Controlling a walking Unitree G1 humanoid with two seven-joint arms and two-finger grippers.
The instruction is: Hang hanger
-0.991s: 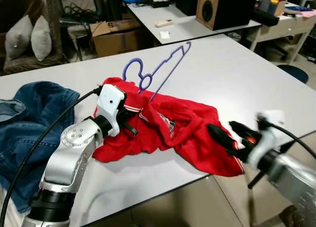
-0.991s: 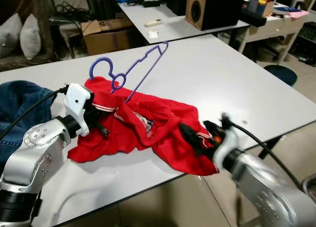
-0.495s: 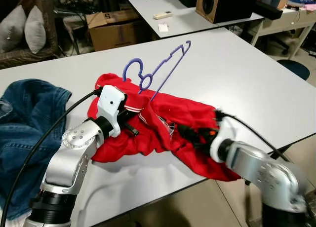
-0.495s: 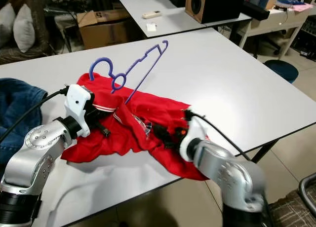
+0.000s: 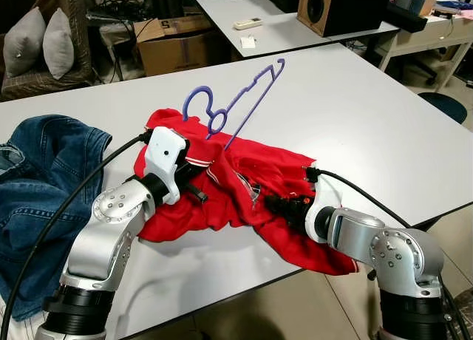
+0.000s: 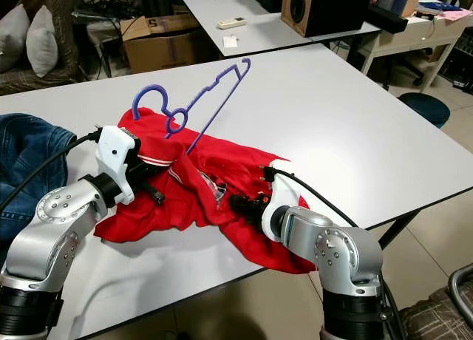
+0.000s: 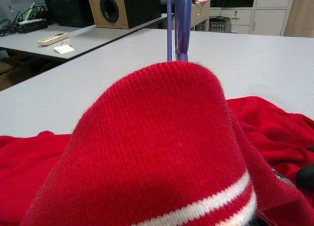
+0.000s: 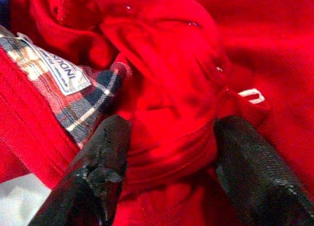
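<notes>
Red shirt (image 5: 251, 188), soft, floppy, lay heaped on bench (image 5: 355, 118). Purple plastic hanger (image 5: 240, 103), light, stiff, rose just beyond left pincer (image 5: 194, 183), clenched on collar. Right pincer (image 8: 169, 162) parted round fabric fold. Best grip prob. hanger neck.

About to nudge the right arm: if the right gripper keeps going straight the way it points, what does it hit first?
The red shirt: a fold by the collar label lies between the right gripper's open fingers, apparently almost touching.

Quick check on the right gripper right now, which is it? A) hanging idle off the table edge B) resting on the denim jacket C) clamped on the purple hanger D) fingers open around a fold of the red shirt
D: the right gripper has its fingers spread either side of a bunched fold of the red shirt.
</notes>
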